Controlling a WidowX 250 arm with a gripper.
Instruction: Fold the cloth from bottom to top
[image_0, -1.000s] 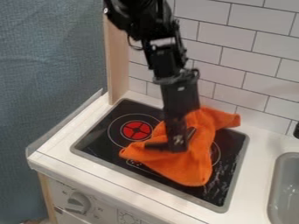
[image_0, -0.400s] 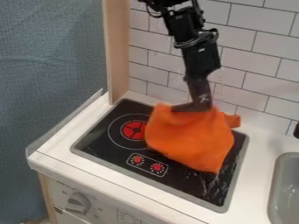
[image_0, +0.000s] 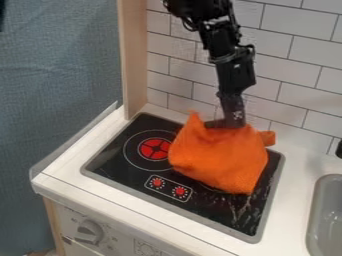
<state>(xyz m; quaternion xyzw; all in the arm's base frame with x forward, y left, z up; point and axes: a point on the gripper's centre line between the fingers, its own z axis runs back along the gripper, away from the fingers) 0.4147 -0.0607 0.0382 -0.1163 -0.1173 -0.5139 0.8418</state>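
Note:
Over the rear part of the black stovetop, the gripper (image_0: 226, 122) hangs down against the upper edge of the orange cloth (image_0: 219, 157). The cloth partly hides the gripper's lower end. Bunched and draped, the cloth covers the middle and right of the stovetop, with a pointed corner standing up left of the gripper. Another corner sticks out at its upper right. Its lowest part lies towards the front right of the stovetop.
The stovetop (image_0: 110, 161) has a red burner print at left and two red knob prints in front. A white counter (image_0: 300, 155) surrounds it, with a grey sink (image_0: 324, 215) at right. A wooden panel (image_0: 135, 60) and tiled wall stand behind.
The gripper has moved up and right towards the wall. The cloth's lower left part has shifted up and right with it, uncovering the knob prints; lately its left corner has risen to a point.

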